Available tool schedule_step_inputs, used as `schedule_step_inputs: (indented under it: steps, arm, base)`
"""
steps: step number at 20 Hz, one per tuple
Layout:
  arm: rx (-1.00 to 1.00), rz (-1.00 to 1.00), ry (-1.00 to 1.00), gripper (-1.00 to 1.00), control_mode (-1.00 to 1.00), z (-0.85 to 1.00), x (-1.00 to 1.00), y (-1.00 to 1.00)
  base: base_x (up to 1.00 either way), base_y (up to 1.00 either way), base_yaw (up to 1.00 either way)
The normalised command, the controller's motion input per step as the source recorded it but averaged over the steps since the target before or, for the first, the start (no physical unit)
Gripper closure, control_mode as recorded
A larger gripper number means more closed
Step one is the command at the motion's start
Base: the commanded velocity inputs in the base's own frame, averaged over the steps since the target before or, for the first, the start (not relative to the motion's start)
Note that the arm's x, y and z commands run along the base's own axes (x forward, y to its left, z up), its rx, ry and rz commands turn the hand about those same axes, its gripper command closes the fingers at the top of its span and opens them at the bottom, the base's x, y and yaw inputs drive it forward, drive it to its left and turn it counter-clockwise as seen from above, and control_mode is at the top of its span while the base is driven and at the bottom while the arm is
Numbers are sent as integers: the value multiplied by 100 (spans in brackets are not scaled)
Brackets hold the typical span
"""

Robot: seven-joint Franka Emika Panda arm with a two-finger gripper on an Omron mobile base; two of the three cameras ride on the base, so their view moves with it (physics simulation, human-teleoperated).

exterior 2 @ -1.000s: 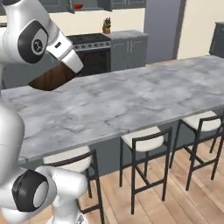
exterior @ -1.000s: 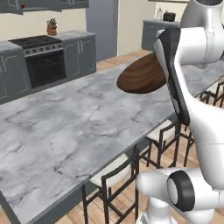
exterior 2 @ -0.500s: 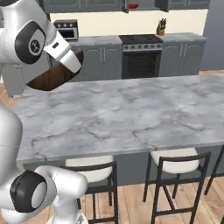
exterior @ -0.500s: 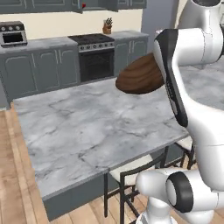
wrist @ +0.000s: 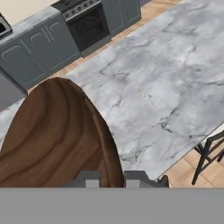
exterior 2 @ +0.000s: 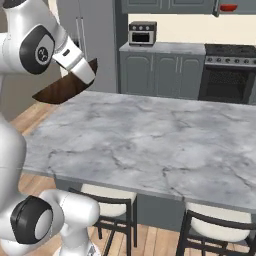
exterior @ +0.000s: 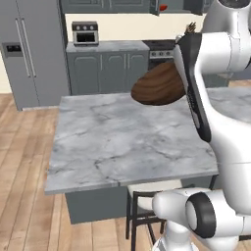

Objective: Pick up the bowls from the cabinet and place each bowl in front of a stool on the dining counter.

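My gripper (wrist: 111,177) is shut on the rim of a dark brown wood-grain bowl (wrist: 57,135). The bowl hangs tilted in the air above the dining counter (exterior: 122,142). In the right base view the bowl (exterior 2: 67,87) is off the counter's (exterior 2: 160,140) left end, under the white hand. A cream-seated stool (exterior: 147,196) stands at the counter's near side, and two stools (exterior 2: 107,207) show in the right base view. A glossy red bowl (exterior 2: 228,7) sits high in the dark grey wall cabinet (exterior 2: 175,5).
A tall grey fridge (exterior: 34,49) stands at the back left. Beside it, a toaster oven (exterior: 85,33) rests on the grey lower cabinets. The black stove (exterior 2: 230,70) is at the back right. Wooden floor surrounds the island.
The base has moved, so both base views swept across the kitchen and the fridge has come into sight. The brown bowl stays in the shut gripper, held the same way.
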Motion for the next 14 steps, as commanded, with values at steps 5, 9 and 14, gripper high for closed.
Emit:
schedule_step_inputs:
  steps: [5,9,14]
  arm:
    - [0,0,0,100,100,0,0,0]
    - [0,0,0,100,100,0,0,0]
    - [0,2,0,100,-100,-1,0,-10]
  base:
    - [37,-38,38]
    - [14,0,0]
    - [4,0,0]
